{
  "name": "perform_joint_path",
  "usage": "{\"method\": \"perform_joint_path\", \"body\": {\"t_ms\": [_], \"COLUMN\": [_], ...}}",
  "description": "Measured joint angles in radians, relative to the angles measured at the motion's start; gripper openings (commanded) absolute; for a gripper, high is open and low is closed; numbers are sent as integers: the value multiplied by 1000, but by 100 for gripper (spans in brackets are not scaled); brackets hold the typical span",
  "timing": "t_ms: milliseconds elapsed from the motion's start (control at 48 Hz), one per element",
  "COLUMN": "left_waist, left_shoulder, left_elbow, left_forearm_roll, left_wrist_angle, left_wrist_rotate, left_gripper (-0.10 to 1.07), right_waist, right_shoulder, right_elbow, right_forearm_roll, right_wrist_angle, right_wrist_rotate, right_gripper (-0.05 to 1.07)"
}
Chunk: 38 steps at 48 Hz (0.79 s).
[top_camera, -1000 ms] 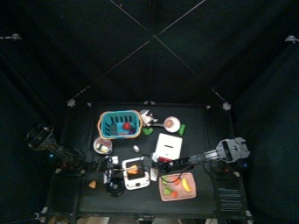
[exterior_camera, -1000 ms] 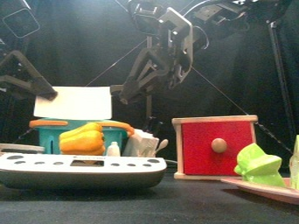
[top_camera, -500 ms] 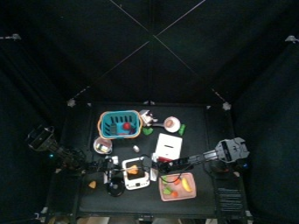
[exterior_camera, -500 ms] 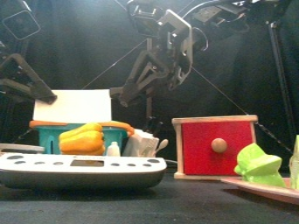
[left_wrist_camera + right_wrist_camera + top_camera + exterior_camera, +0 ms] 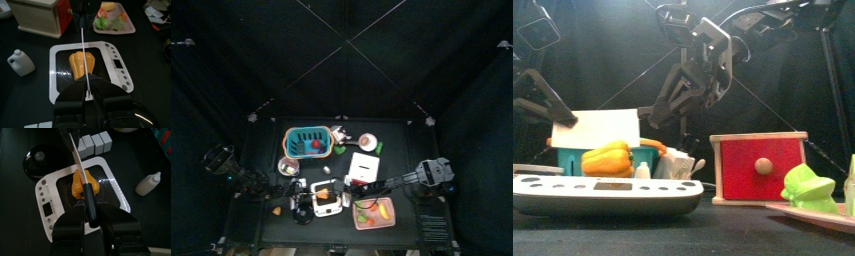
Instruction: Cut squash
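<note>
One squash (image 5: 81, 64), orange, lying on the white cooktop (image 5: 110, 82). I read both grippers clamped: left gripper (image 5: 87, 95) on a thin knife (image 5: 82, 47), right gripper (image 5: 90, 220) on its black handle, the blade (image 5: 79, 163) crossing the squash.

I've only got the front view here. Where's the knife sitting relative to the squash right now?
Observer: In the left wrist view, the knife runs lengthwise over the middle of the orange squash.
Operator: What's the squash resting on?
Observer: It lies on the flat top of a white cooktop, with the display off to one side.
Operator: Anything close by that I should watch?
Observer: A small white bottle stands on the table beside the cooktop, not touching it.
</note>
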Motion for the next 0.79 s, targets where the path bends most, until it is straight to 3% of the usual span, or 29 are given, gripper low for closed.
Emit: {"method": "perform_joint_path", "body": {"t_ms": [792], "left_waist": [60], "left_shoulder": [46], "left_elbow": [-20], "left_forearm_roll": [0], "left_wrist_angle": [-2], "left_wrist_rotate": [2], "left_gripper": [52], "right_waist": [-3], "right_shoulder": [14], "right_elbow": [6], "right_forearm_roll": [40], "right_wrist_angle": [11], "right_wrist_rotate": [-2], "right_gripper": [54]}}
